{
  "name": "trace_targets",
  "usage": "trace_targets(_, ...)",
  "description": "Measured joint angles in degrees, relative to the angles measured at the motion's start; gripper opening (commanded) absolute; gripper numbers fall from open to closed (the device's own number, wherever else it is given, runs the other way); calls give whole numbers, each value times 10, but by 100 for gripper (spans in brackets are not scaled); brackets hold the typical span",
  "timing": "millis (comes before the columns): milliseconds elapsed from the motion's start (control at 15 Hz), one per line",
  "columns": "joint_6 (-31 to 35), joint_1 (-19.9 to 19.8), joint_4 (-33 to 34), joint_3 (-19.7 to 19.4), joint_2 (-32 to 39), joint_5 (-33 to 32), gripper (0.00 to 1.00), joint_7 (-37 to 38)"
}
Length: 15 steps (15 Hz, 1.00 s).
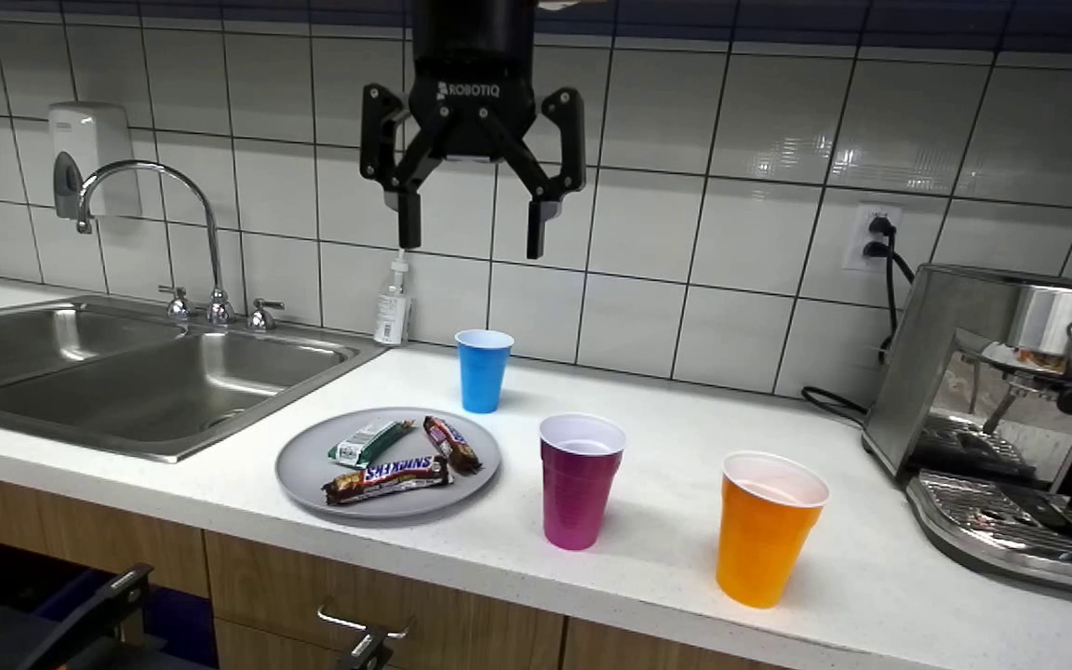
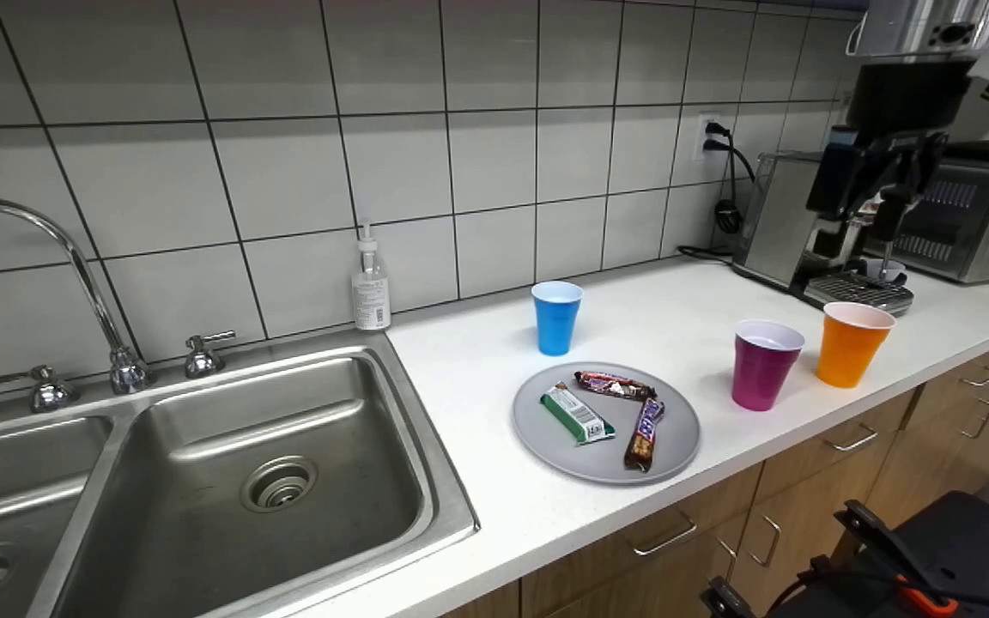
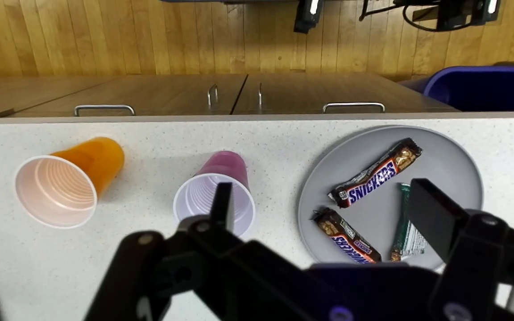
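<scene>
White wall tiles (image 1: 648, 233) with dark grout ran behind the pale, speckled countertop (image 1: 657, 409). High over it hung the black gripper (image 1: 473, 228), pointing straight down, ROBOTIQ in white letters across its body. Its two fingers stood spread wide, bare air between them. The wrist view showed one finger in front of the purple cup (image 1: 578, 493) and the other in front of the plate (image 1: 308, 456).

On that round, matte grey plate, the near bar (image 1: 387, 479) lay aslant in glossy brown, SNICKERS standing out in bold blue on a white band edged with red. The right-hand bar (image 1: 452, 445) wore the same brown wrapper and name, partly legible. At the left lay a green bar (image 1: 368, 442), its pale label carrying fine print I couldn't make out.

The purple cup stood upright just right of the plate, pale and ribbed inside. A blue cup (image 1: 482, 377) stood on the plate's far side, and an orange cup (image 1: 767, 544) farther right, close to the near edge. At the far right was a steel coffee machine (image 1: 927, 344). Over on the left I saw a steel sink (image 1: 159, 386), and by its far corner a clear pump bottle (image 1: 393, 321) with a label too small to read.
</scene>
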Motion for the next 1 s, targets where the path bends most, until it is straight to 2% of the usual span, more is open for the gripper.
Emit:
trace_targets(467, 0, 8, -1, 42, 31, 12, 100, 66)
trace_targets(1000, 7, 35, -2, 83, 97, 83, 100, 163)
